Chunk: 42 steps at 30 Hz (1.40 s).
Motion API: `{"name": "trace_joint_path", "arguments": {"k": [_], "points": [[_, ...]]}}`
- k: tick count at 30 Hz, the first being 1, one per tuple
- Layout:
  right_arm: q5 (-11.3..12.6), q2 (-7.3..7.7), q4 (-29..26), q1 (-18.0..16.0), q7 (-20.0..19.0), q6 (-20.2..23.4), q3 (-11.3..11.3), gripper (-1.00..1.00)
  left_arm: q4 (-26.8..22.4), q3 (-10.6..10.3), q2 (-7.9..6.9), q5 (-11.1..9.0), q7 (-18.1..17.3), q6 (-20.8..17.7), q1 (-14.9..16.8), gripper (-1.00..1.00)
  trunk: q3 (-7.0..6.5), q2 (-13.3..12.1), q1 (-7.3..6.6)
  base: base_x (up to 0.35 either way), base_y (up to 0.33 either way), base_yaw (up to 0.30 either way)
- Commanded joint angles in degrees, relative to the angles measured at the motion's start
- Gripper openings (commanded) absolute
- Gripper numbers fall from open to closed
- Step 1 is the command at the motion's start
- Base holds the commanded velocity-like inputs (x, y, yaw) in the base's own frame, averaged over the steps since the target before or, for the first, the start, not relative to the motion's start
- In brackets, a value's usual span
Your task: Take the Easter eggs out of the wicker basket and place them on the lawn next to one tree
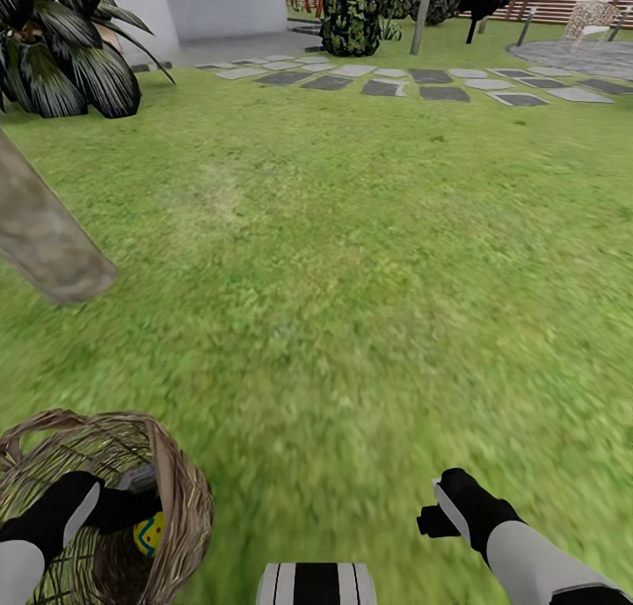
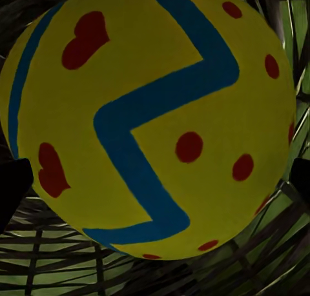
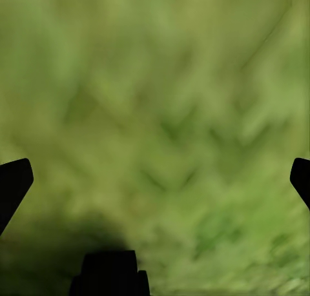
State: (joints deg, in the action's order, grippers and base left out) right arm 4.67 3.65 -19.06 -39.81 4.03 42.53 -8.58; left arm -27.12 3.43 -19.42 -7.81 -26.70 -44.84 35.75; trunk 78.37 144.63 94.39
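Stretching ahead: lawn [image 1: 352, 262]; stepping stones [image 1: 396, 82] beyond
Wicker basket [image 1: 180, 491]: one Easter egg [image 1: 149, 533]
Left gripper [image 2: 155, 180]: jaws spread around egg
Right gripper [image 3: 155, 180]: jaws open over grass

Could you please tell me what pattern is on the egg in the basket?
Yellow with a blue zigzag stripe, red dots and red hearts on the Easter egg; clearest in the left wrist view.

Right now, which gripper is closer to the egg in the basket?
Left. The left gripper is down inside the wicker basket, right at the Easter egg. The right gripper hangs over the lawn, well apart.
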Motion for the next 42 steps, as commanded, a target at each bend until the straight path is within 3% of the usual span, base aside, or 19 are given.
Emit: {"name": "trace_joint_path", "arguments": {"k": [1,9,21,22,26,42], "points": [[0.5,0.04,-0.1,0.0,0.4,0.3,-0.4,1.00,0.0,0.2,0.10,-0.4,0.1,-0.5,0.0,1.00,0.04,0.0,-0.01,0.000,0.000,0.000],[0.6,0.17,-0.1,0.0,0.4,0.3,-0.3,1.00,0.0,0.2,0.76,-0.3,0.0,-0.5,0.0,1.00,0.04,0.0,-0.01,0.000,0.000,0.000],[0.5,0.13,-0.1,0.0,0.4,0.3,-0.3,1.00,0.0,0.2,0.34,-0.3,0.0,-0.3,0.0,1.00,0.04,0.0,-0.01,0.000,0.000,0.000],[0.5,0.13,-0.1,0.0,0.4,0.3,-0.3,1.00,0.0,0.3,0.26,-0.3,0.0,0.0,0.0,-1.00,0.04,0.0,-0.01,0.000,0.000,0.000],[0.5,0.13,-0.1,0.0,0.4,0.3,-0.3,1.00,0.4,0.3,0.13,-0.3,0.0,3.4,0.0,-1.00,0.04,0.0,-0.01,0.000,0.000,0.000],[0.5,0.13,-0.1,0.0,0.4,0.3,-0.4,1.00,0.5,0.3,0.52,-0.4,-0.1,3.4,0.0,-1.00,0.04,0.0,-0.01,0.000,0.000,0.000]]}}
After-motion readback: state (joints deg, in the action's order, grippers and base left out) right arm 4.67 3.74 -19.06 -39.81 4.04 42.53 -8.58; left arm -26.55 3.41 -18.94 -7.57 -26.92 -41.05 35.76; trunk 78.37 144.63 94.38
